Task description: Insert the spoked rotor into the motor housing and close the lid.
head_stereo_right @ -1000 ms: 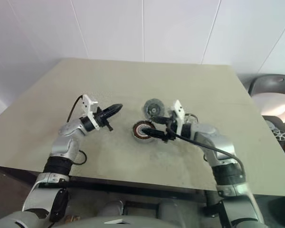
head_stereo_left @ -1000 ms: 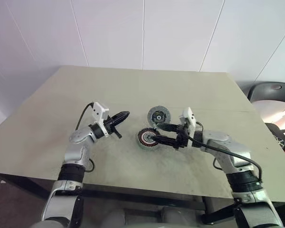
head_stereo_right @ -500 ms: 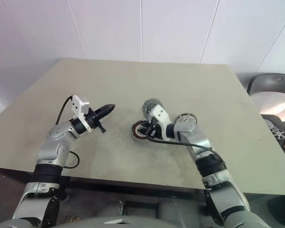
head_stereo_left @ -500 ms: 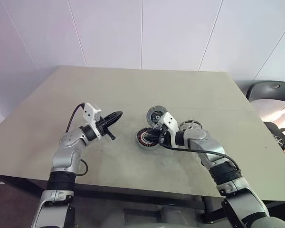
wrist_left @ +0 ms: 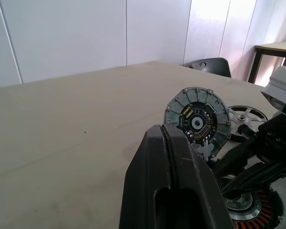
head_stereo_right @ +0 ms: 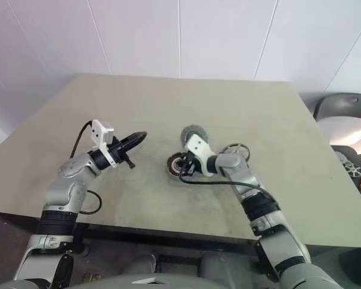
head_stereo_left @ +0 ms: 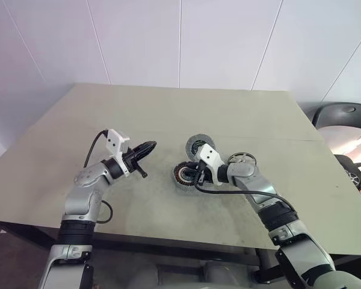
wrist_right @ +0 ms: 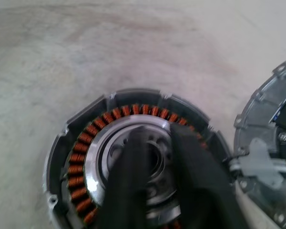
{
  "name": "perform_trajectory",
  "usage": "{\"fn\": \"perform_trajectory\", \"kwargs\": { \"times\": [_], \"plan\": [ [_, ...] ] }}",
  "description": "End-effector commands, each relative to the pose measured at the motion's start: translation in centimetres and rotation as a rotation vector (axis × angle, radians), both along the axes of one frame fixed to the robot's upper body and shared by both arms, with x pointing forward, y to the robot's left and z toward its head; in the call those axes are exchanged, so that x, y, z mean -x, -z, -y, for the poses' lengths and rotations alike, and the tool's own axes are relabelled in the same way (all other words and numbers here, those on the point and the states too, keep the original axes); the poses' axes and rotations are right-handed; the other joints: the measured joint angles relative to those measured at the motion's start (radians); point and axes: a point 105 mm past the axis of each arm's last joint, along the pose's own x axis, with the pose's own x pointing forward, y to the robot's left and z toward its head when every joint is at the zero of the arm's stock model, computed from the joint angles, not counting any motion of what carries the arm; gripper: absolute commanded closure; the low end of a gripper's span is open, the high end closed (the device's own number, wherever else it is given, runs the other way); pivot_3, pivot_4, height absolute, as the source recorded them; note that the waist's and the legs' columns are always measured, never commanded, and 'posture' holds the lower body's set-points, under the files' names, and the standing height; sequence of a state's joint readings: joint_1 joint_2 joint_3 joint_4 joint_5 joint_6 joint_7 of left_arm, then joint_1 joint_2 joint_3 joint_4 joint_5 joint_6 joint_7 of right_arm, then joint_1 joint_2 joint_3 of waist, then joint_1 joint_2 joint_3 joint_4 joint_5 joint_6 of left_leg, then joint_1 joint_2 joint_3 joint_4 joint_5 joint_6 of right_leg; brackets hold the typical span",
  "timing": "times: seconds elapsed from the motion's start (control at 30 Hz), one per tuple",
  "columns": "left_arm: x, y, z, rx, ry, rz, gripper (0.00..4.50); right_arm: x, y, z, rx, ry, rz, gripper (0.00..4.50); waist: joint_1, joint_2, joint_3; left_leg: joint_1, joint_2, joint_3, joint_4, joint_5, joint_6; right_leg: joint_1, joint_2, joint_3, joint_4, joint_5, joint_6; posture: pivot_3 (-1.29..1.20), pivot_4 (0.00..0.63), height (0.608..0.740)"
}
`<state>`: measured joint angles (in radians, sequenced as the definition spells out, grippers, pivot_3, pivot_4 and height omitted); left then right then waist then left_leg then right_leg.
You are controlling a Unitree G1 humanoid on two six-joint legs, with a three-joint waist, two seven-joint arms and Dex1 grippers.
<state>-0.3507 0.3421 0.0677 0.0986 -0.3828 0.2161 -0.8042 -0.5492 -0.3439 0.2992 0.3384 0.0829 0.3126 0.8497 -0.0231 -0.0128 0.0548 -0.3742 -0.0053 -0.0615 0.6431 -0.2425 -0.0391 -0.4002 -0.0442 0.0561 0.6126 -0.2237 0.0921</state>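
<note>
Copper windings ring the motor housing (wrist_right: 133, 167), which sits on the beige table (head_stereo_left: 168, 108) and is the handiest thing to place everything else by. From the head camera it's the nearest of the three parts. The right gripper (wrist_right: 155, 143) is down over it with its two black fingers pinched together, tips right on the shiny central hub; I can't tell whether they're actually gripping anything. Off to the housing's left and clear of it, the left gripper (head_stereo_left: 149, 146) hovers above the table, fingers shut tight on nothing, pointing across toward the housing. Just behind the housing, on its far side, is the lid (head_stereo_left: 200, 146), a grey disc with a dark centre, close enough that their edges nearly meet. To the housing's right and a touch farther back lies the spoked rotor (head_stereo_left: 242, 159), flat on the table beside the right arm.
</note>
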Motion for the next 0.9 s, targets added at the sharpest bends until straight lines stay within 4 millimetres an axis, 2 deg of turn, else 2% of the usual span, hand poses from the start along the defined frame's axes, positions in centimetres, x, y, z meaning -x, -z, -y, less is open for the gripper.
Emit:
{"fn": "perform_trajectory", "kwargs": {
  "times": [0.03, 0.17, 0.27, 0.33, 0.47, 0.57, 0.77, 0.9],
  "plan": [
    [0.1, -1.9, 0.6, 0.004, 0.015, 0.057, 4.5, -0.5, -1.5, 0.9, 0.015, 0.0, 0.039, 4.47, 0.001, 0.0, 0.0, 0.0, 0.0, 0.0, 0.0, 0.0, 0.0, 0.0, 0.0, 0.0, 0.0, 0.0, 0.0, 0.0, 0.0, 0.74],
    [0.1, -2.0, 0.7, 0.003, 0.014, 0.057, 4.5, 0.0, -1.1, 2.0, 0.064, -0.018, 0.014, 4.47, 0.0, 0.0, 0.0, 0.0, 0.0, 0.0, 0.001, 0.0, 0.0, 0.0, 0.0, 0.0, 0.0, 0.0, 0.0, 0.0, 0.0, 0.74],
    [0.2, -1.9, 0.8, 0.001, 0.014, 0.053, 4.5, 0.1, -1.7, 2.6, 0.048, -0.015, 0.009, 4.47, 0.001, 0.0, 0.0, 0.0, 0.0, 0.0, 0.001, 0.0, 0.0, 0.0, 0.0, 0.0, 0.0, 0.0, 0.0, 0.0, 0.0, 0.74],
    [0.2, -1.7, 0.8, 0.0, 0.014, 0.05, 4.5, -0.2, -2.6, 2.7, 0.007, 0.003, 0.02, 4.47, 0.001, 0.0, 0.0, 0.0, 0.0, 0.0, 0.0, 0.0, 0.0, 0.0, 0.0, 0.0, 0.0, 0.0, 0.0, 0.0, 0.0, 0.74],
    [0.1, -1.1, 0.6, -0.004, 0.015, 0.042, 4.5, -0.9, -5.8, 2.8, -0.19, 0.052, 0.045, 4.47, 0.0, 0.0, 0.0, 0.0, 0.0, 0.0, 0.0, 0.0, 0.0, 0.0, 0.0, 0.0, 0.0, 0.0, 0.0, 0.0, 0.0, 0.74],
    [0.3, -0.8, 0.3, -0.001, 0.029, 0.04, 4.5, -1.9, -7.7, 4.9, -0.266, 0.136, 0.09, 4.47, 0.0, 0.001, 0.0, 0.0, 0.0, 0.0, 0.0, 0.0, 0.0, -0.001, 0.0, 0.0, 0.0, 0.0, 0.0, 0.0, 0.0, 0.74],
    [0.6, 1.0, -1.2, -0.04, 0.034, 0.019, 4.5, -2.3, -7.9, 11.6, -0.203, 0.313, 0.087, 4.47, 0.004, 0.001, 0.001, -0.001, 0.0, 0.001, 0.0, 0.0, 0.0, -0.001, -0.001, 0.0, -0.002, 0.0, 0.0, 0.0, 0.0, 0.74],
    [0.6, 1.5, -1.4, -0.044, 0.032, 0.021, 4.5, -2.1, -7.5, 14.9, -0.183, 0.432, 0.073, 3.53, 0.003, 0.001, 0.001, -0.002, 0.0, 0.001, 0.0, 0.0, 0.0, -0.002, -0.001, 0.0, -0.002, 0.0, 0.0, 0.0, 0.0, 0.74]
  ]
}}
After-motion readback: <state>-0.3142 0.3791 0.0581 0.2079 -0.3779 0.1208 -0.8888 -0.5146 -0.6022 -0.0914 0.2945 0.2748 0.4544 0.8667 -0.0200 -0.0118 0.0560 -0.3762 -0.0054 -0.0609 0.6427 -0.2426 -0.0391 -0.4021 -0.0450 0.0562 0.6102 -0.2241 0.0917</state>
